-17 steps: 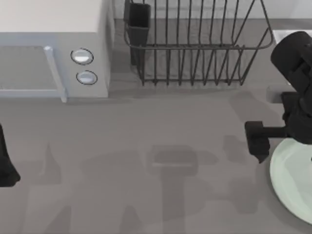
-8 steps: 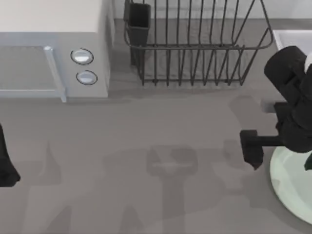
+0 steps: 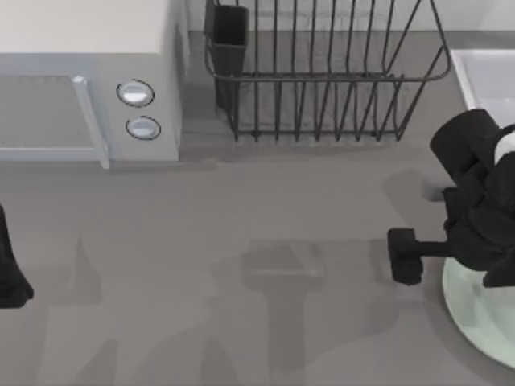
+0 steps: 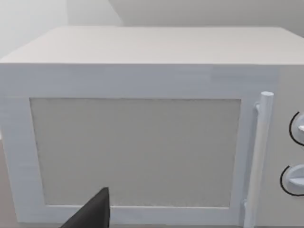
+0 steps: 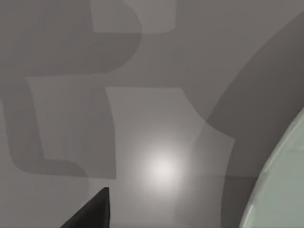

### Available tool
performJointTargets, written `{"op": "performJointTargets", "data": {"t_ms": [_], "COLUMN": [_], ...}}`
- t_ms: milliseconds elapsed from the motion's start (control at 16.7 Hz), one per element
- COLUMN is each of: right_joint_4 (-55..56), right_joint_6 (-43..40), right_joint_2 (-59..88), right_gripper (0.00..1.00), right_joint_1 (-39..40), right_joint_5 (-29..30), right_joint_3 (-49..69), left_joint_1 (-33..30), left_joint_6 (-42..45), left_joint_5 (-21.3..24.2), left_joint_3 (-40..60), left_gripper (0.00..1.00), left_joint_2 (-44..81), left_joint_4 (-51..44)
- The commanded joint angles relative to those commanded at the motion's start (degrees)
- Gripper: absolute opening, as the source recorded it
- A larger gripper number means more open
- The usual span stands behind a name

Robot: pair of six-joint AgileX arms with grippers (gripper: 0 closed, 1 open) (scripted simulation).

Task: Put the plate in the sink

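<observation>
The pale mint-green plate (image 3: 483,314) lies flat on the table at the top view's lower right, partly cut off by the picture's edge. My right gripper (image 3: 481,241) hangs over the plate's far left rim and hides that part. In the right wrist view the plate's rim (image 5: 285,190) curves along one side above grey tabletop. The sink (image 3: 487,68) is a light basin at the far right, just behind my right arm. My left gripper (image 3: 10,273) is parked at the left edge of the table.
A dark wire dish rack (image 3: 322,80) stands at the back centre, next to the sink. A white microwave (image 3: 88,88) fills the back left, and the left wrist view faces its door (image 4: 137,152). Bare grey tabletop (image 3: 257,265) lies between the arms.
My right arm has moved toward the left and nearer the table's front, over the plate's rim. More of the sink's corner now shows behind it. The plate and left arm have not moved.
</observation>
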State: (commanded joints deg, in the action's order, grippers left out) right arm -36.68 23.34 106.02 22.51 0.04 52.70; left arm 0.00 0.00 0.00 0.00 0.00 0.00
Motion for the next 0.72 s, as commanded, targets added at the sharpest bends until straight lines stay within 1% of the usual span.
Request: {"op": "performJointTargets", "data": {"t_ms": [180, 720], "right_joint_4": [0.0, 0.0], "right_joint_6": [0.0, 0.0], "right_joint_2": [0.0, 0.0], "right_gripper": [1.00, 0.32], "right_joint_1": [0.0, 0.0], "right_joint_5": [0.0, 0.0], "right_joint_3": [0.0, 0.0], "left_joint_1": [0.0, 0.0], "left_joint_6": [0.0, 0.0], "left_joint_5": [0.0, 0.0], "left_joint_3": [0.0, 0.0], "left_gripper": [1.00, 1.00], "left_joint_2": [0.0, 0.0], "left_joint_4": [0.0, 0.0]}}
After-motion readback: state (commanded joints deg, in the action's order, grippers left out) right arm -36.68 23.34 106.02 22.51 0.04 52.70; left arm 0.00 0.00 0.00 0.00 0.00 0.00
